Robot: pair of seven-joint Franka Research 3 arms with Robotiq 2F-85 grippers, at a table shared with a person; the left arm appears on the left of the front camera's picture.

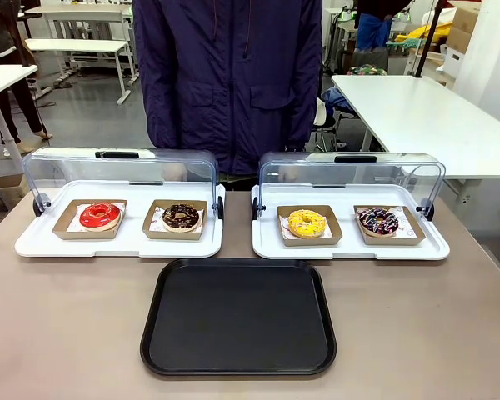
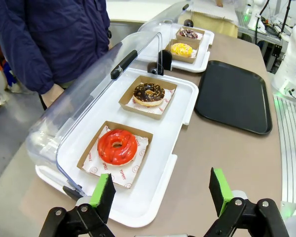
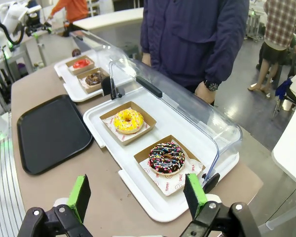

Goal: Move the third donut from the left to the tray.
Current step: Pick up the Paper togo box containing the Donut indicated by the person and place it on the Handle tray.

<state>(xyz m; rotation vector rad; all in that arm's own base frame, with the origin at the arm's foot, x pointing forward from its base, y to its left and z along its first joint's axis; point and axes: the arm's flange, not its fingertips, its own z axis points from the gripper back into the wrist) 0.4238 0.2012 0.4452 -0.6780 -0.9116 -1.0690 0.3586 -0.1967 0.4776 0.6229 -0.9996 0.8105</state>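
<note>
Yellow donut (image 3: pixel 128 121) well beyond right gripper (image 3: pixel 136 191).

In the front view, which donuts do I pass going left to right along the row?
red donut → plain chocolate donut → yellow donut → chocolate donut with coloured sprinkles

Swung-back clear lids (image 1: pixel 350 175) wall the far side of both white trays (image 1: pixel 350 248). The yellow donut (image 1: pixel 307 222) lies open from above and the near side, with a dark sprinkled donut (image 1: pixel 377 220) near beside it. The black tray (image 1: pixel 238 321) has an unobstructed floor.
</note>
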